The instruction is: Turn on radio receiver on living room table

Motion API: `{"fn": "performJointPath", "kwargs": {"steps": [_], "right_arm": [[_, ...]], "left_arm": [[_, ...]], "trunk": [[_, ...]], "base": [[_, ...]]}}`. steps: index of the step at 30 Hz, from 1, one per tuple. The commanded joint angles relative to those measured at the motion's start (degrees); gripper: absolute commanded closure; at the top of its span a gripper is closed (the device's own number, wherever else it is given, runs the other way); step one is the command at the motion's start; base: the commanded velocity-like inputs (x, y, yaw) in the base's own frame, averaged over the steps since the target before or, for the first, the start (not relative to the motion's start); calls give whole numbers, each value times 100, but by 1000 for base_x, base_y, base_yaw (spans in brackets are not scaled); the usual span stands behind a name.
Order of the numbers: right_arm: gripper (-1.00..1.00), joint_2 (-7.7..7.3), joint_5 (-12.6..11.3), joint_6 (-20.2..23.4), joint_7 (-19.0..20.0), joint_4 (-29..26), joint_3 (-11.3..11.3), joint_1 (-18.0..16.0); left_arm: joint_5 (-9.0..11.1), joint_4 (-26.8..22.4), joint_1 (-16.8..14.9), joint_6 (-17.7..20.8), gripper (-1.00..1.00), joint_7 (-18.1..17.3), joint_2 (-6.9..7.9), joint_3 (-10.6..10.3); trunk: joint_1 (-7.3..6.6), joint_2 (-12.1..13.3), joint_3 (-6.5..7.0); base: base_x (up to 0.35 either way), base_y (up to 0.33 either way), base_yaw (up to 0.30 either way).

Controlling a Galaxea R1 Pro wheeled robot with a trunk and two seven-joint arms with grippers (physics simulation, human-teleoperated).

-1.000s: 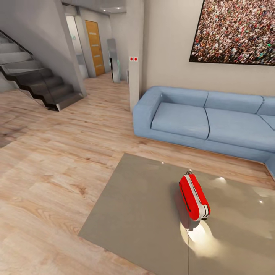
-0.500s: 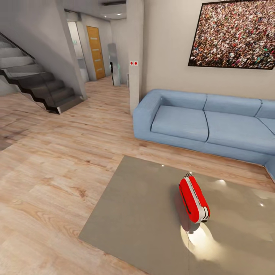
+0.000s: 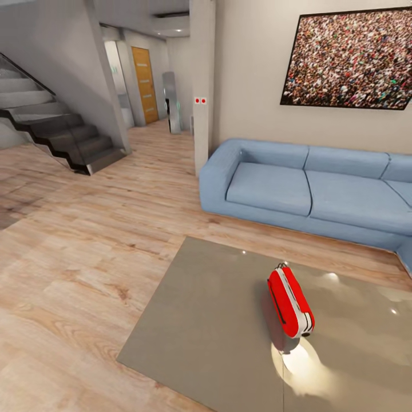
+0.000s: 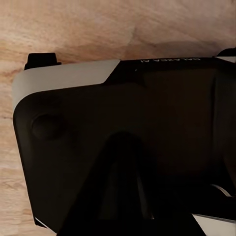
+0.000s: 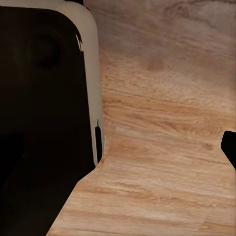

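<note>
As the view tilted up, radio receiver (image 3: 290,301) stayed on table (image 3: 200,320); fingers' state unclear.

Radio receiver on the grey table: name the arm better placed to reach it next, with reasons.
Right, tentatively. The radio receiver lies right of centre in the head view, on the table, so the right arm's side is nearer. Both wrist views look down at wood floor.

Head cam tilted up slightly: more of crowd picture (image 3: 348,60) in frame, scene lower.
</note>
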Motion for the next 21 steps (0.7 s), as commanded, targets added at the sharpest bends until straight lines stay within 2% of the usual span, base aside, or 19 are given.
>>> {"fn": "performJointPath", "kwargs": {"steps": [1, 13, 21], "right_arm": [[-100, 0, 0, 1, 0, 0, 0, 0], [-100, 0, 1, 5, 0, 1, 3, 0], [-100, 0, 1, 11, 0, 0, 0, 0]], "left_arm": [[-1, 0, 0, 0, 100, 0, 0, -2], [2, 0, 0, 0, 100, 0, 0, -4], [2, 0, 0, 0, 100, 0, 0, -1]], "trunk": [[0, 0, 9], [0, 0, 114], [0, 0, 130]], "base": [[0, 0, 0], [0, 0, 0], [0, 0, 0]]}}
